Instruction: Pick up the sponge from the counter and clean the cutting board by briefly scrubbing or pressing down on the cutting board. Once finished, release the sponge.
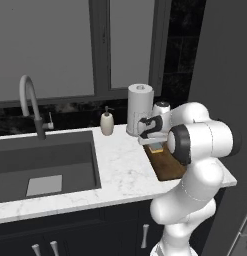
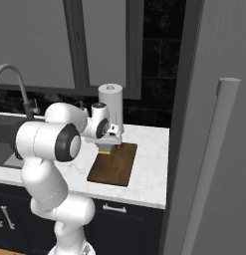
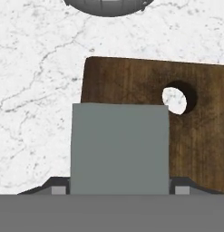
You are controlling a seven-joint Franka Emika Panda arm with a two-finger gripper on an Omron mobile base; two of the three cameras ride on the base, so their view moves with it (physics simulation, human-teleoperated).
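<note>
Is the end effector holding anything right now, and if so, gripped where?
Yes: the end effector holds the sponge by its two opposite sides, grey-green top facing the hand camera, over the cutting board near its hole.

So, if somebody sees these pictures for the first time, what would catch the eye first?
Probably the big white arm bent over the right end of the counter, its gripper shut on the sponge above the dark cutting board. The sponge's grey top sits beside the board's small hole in the hand view. Next, the dark sink on the left and the paper towel roll behind the board.
</note>
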